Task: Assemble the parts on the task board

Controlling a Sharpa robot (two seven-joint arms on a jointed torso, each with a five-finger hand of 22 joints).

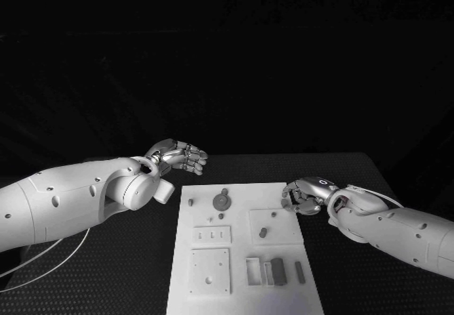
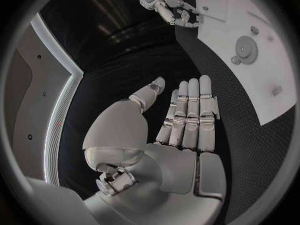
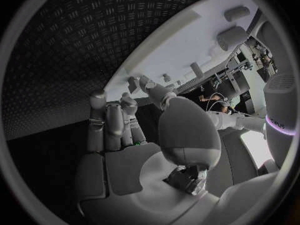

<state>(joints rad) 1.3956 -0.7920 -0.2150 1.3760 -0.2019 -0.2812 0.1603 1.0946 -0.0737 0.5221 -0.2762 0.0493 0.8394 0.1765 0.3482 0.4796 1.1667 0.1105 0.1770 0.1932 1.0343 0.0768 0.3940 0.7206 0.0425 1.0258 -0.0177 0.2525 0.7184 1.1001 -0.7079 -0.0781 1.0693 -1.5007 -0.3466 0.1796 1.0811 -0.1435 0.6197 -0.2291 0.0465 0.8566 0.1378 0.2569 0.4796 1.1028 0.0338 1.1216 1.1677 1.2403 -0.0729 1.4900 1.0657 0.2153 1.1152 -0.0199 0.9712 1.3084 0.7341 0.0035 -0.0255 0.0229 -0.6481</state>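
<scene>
The white task board (image 1: 241,289) lies in the middle of the black table. On it I see a round gear part (image 1: 222,200), a small peg (image 1: 263,231) and two dark bars (image 1: 278,270) near its front. My left hand (image 1: 178,157) hovers beyond the board's far left corner; in the left wrist view its fingers (image 2: 190,112) are stretched out and hold nothing. My right hand (image 1: 304,195) sits at the board's right edge with its fingers curled in. The right wrist view shows its thumb (image 3: 156,92) close to the board's edge (image 3: 162,50), and a small dark block between thumb and fingers.
Square raised plates (image 1: 209,270) and a slotted plate (image 1: 212,234) take up the board's left half. A cable (image 1: 57,252) loops under my left arm. In the left wrist view the gear (image 2: 247,49) lies on the board (image 2: 275,105), with my right hand (image 2: 172,7) beyond it.
</scene>
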